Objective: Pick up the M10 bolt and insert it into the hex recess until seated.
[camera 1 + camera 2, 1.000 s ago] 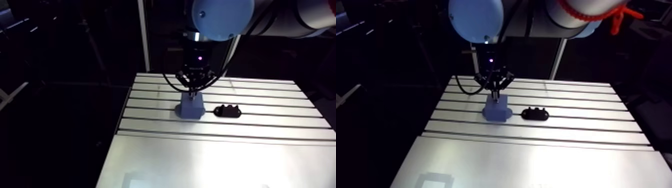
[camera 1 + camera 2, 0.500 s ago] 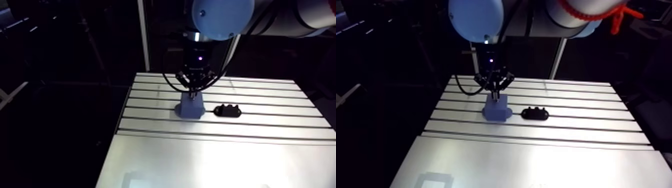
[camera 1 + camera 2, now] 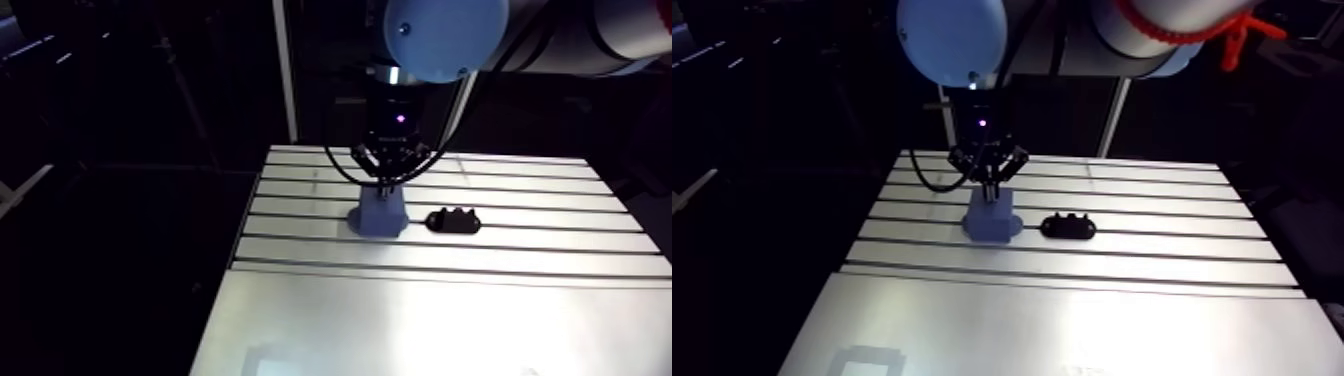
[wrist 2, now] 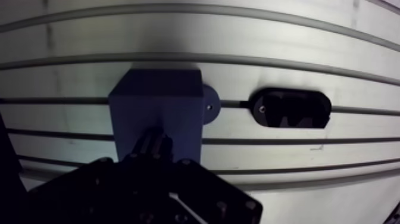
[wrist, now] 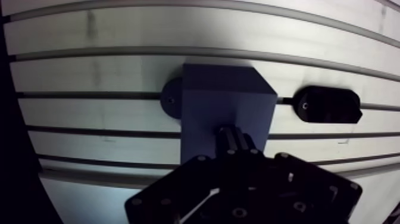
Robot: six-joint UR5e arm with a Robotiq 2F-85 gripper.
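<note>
A blue block [image 5: 226, 95] stands on the slotted table [image 5: 119, 36], straight under the gripper. My gripper [image 5: 235, 138] has its fingers drawn close together, their tips down on the block's top face. Between the tips a narrow dark piece shows, which reads as the M10 bolt; its head and the hex recess are hidden under the fingers. In the arm view the gripper [image 3: 384, 183] hangs right over the blue block [image 3: 378, 215].
A black oval holder [image 5: 327, 104] with scalloped pockets lies on the table beside the block, a short gap away. A round blue tab [image 5: 171, 98] sticks out of the block's other side. T-slots run across the table.
The gripper has come down a little onto the block's top. Block and black holder have stayed in place; the arm view has shifted slightly.
</note>
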